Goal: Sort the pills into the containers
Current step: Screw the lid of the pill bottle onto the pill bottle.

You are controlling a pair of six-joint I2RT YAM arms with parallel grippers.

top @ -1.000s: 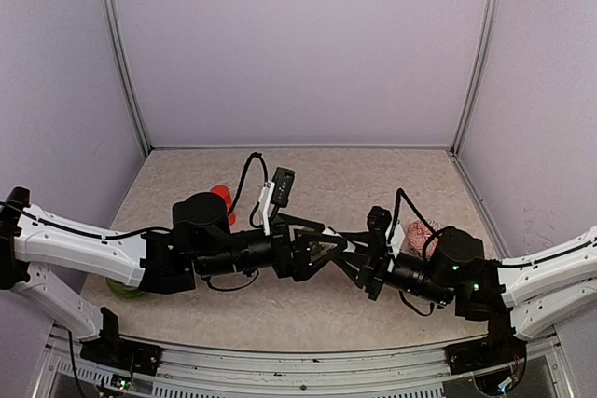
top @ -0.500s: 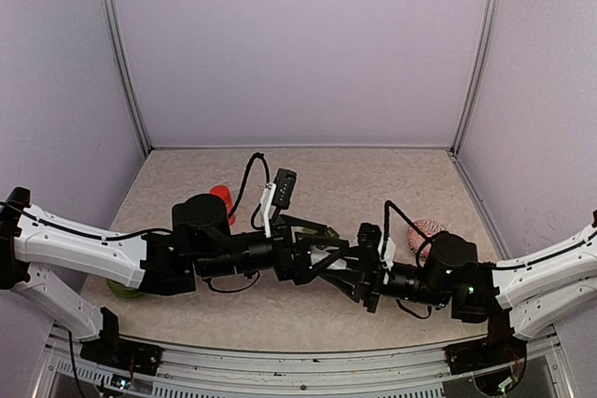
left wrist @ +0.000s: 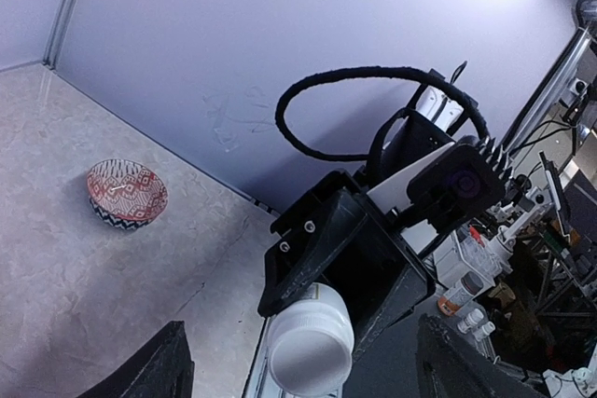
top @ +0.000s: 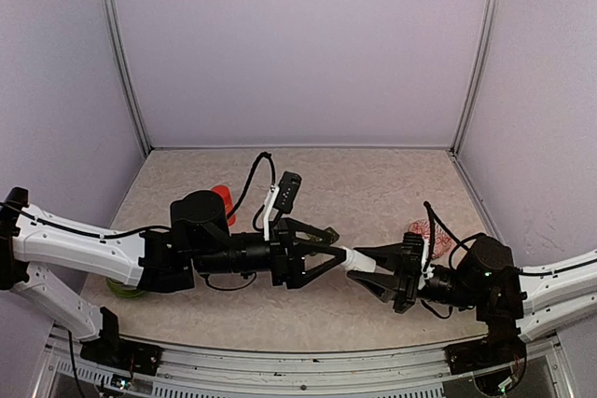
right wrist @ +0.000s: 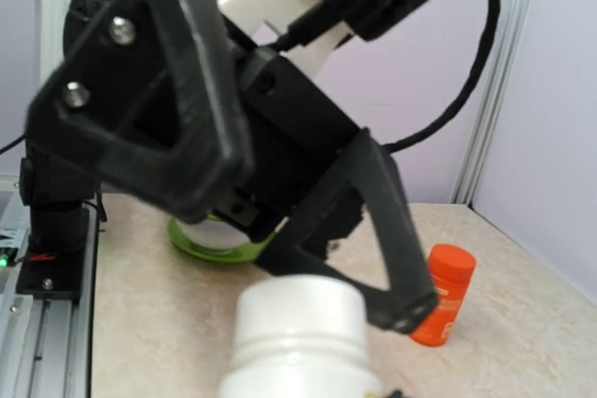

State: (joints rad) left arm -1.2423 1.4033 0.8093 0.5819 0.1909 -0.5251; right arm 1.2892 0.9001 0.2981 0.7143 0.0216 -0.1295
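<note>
My right gripper (top: 366, 264) is shut on a white pill bottle (top: 347, 258) and holds it level above the table, cap pointing left. In the left wrist view the round white cap (left wrist: 310, 342) faces the camera, with the right gripper's black fingers (left wrist: 317, 240) clamped on the bottle's body. My left gripper (top: 331, 245) is open, its two fingertips on either side of the cap and not touching it. In the right wrist view the bottle (right wrist: 298, 342) fills the bottom, with the left gripper's fingers (right wrist: 378, 221) just past it. Loose pills are out of view.
A red-patterned bowl (top: 424, 228) (left wrist: 127, 193) sits on the table at the right, behind my right arm. A red bottle (top: 221, 198) (right wrist: 444, 295) stands behind my left arm. A lime-green bowl (top: 121, 288) (right wrist: 219, 241) lies under the left arm at the near left.
My right arm has drawn back to the right with the white bottle, partly out from between the left fingers. The left jaws have narrowed a little; the left arm has barely moved.
</note>
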